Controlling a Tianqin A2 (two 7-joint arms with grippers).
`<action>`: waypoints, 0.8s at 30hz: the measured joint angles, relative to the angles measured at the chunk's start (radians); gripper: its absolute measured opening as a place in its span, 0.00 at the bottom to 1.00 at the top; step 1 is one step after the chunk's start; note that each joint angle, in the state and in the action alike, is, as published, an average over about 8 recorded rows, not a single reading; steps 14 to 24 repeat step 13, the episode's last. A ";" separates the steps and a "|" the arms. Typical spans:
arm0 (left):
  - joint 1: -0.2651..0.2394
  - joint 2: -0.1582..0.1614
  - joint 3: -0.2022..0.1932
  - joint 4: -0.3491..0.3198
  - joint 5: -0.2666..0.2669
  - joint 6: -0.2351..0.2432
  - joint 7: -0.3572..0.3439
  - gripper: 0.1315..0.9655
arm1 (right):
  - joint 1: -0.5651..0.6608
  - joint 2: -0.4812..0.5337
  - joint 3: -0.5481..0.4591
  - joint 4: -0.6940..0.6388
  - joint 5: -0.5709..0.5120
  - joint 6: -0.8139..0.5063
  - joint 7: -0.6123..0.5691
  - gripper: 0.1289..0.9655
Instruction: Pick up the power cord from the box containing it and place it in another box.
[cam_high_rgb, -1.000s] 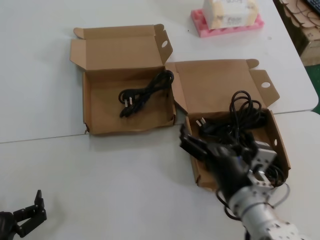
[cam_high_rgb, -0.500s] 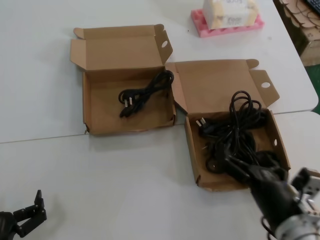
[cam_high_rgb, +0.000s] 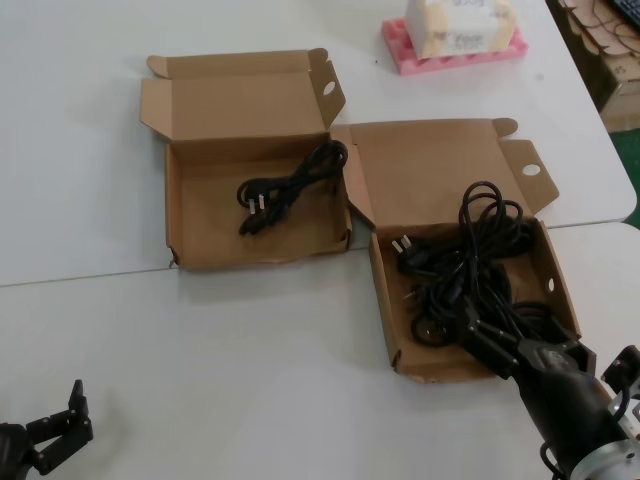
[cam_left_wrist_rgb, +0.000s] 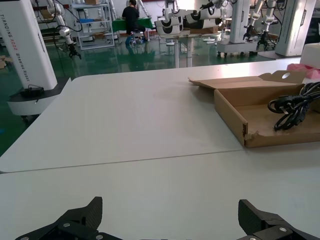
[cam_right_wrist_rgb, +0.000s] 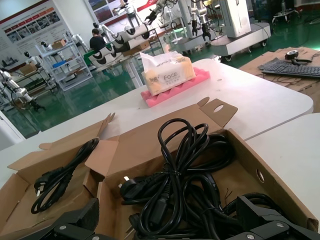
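Note:
The power cord (cam_high_rgb: 290, 185), a slim black bundle with a plug, lies inside the left cardboard box (cam_high_rgb: 205, 228), whose front wall is wavy. It also shows as the cord (cam_right_wrist_rgb: 62, 172) and the cord (cam_left_wrist_rgb: 295, 105). The right box (cam_high_rgb: 562, 285), with small holes in its side wall, holds a big tangle of black cables (cam_high_rgb: 470, 260). My right gripper (cam_high_rgb: 505, 338) hovers open over that box's near end, above the tangle (cam_right_wrist_rgb: 185, 175), holding nothing. My left gripper (cam_high_rgb: 55, 428) hovers open over the table's near left corner, far from both boxes.
A pink foam block carrying a tissue pack (cam_high_rgb: 455, 35) stands at the back right. A seam runs across the white table (cam_high_rgb: 150, 330) just in front of the left box. The table's right edge (cam_high_rgb: 625, 200) lies near the right box.
My right arm has drawn back from the right box's left wall toward the near right. The cord and both boxes stayed put, and the left arm has not moved.

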 joint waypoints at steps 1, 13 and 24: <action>0.000 0.000 0.000 0.000 0.000 0.000 0.000 1.00 | 0.000 0.000 0.000 0.000 0.000 0.000 0.000 1.00; 0.000 0.000 0.000 0.000 0.000 0.000 0.000 1.00 | 0.000 0.000 0.000 0.000 0.000 0.000 0.000 1.00; 0.000 0.000 0.000 0.000 0.000 0.000 0.000 1.00 | 0.000 0.000 0.000 0.000 0.000 0.000 0.000 1.00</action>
